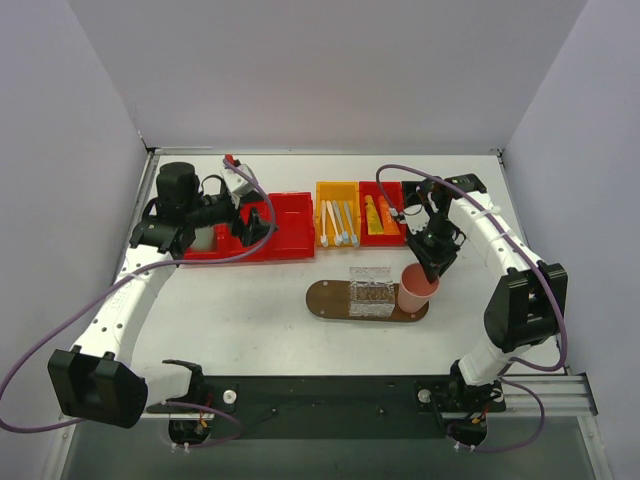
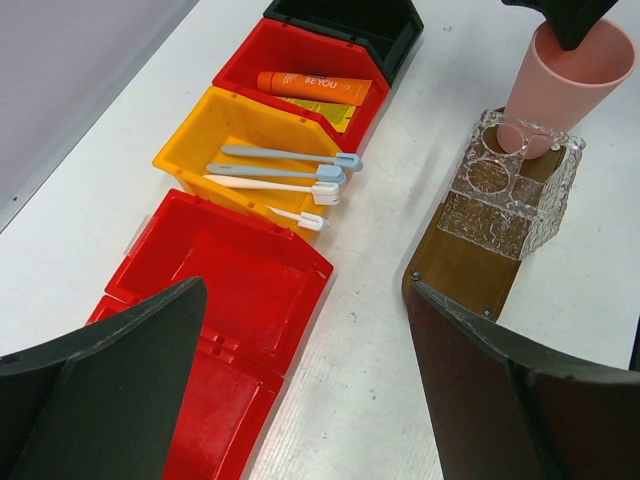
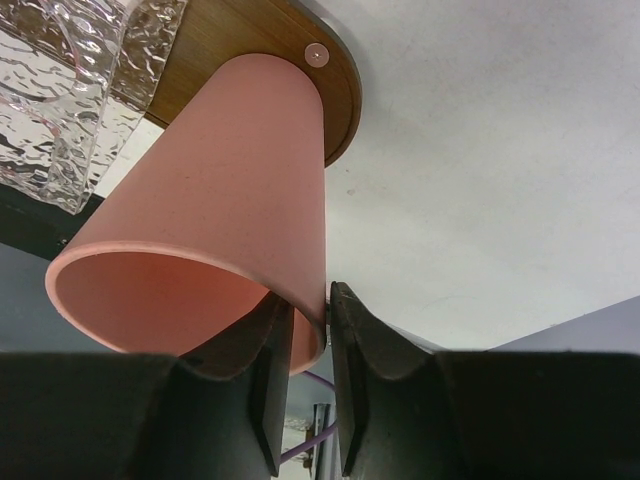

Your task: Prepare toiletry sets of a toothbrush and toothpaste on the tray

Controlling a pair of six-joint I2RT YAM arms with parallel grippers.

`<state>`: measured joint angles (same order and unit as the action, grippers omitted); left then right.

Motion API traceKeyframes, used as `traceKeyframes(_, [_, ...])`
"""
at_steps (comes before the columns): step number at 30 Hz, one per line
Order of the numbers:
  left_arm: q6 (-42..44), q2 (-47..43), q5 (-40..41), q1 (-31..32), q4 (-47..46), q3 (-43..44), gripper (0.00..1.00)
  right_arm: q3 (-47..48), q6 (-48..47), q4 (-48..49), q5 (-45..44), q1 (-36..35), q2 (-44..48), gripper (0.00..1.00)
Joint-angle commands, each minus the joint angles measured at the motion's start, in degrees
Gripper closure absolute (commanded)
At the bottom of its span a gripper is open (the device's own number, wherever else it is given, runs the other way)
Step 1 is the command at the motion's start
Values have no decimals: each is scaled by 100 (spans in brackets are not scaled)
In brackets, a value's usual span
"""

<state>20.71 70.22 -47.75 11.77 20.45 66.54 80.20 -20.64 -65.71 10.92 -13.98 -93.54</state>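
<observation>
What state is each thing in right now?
Pink cup: standing on the tray's end.
Glass holder: upright on tray, empty.
Toothbrushes: lying in yellow bin.
Toothpaste tubes: lying in red bin.
Left gripper: open, empty.
Right gripper: straddling cup's rim, grip unclear.

Cup (image 1: 417, 290), glass holder (image 1: 372, 295) crowd tray (image 1: 325, 298); left end bare.

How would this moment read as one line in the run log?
right gripper: pinching pink cup rim | pink cup: standing on tray, right end | left gripper: open, empty | toothbrushes: in yellow bin
</observation>
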Motion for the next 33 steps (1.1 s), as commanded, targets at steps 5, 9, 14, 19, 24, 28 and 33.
traceKeyframes(5, [188, -175, 37, -34, -41, -27, 7, 48, 96, -249, -143, -44, 46, 74])
traceKeyframes(9, [267, -210, 151, -34, -41, -80, 7, 162, 157, -266, -142, -44, 99, 67])
traceKeyframes(14, [355, -280, 502, -35, -50, -115, 7, 408, 183, -363, -90, -35, 213, 59])
traceKeyframes(19, [372, -315, 1108, -43, 126, -63, 7, 724, 219, -521, 7, -52, 327, 58])
traceKeyframes(24, [478, -368, 2399, -43, 521, 86, 7, 1207, 263, -688, 51, -44, 547, 55])
traceKeyframes(28, [601, -281, 3331, -201, 917, 288, 7, 1612, 324, -803, 226, -61, 687, 48])
traceKeyframes(33, [732, -96, 3912, -456, 1163, 491, 7, 2025, 412, -864, 323, -96, 819, 43])
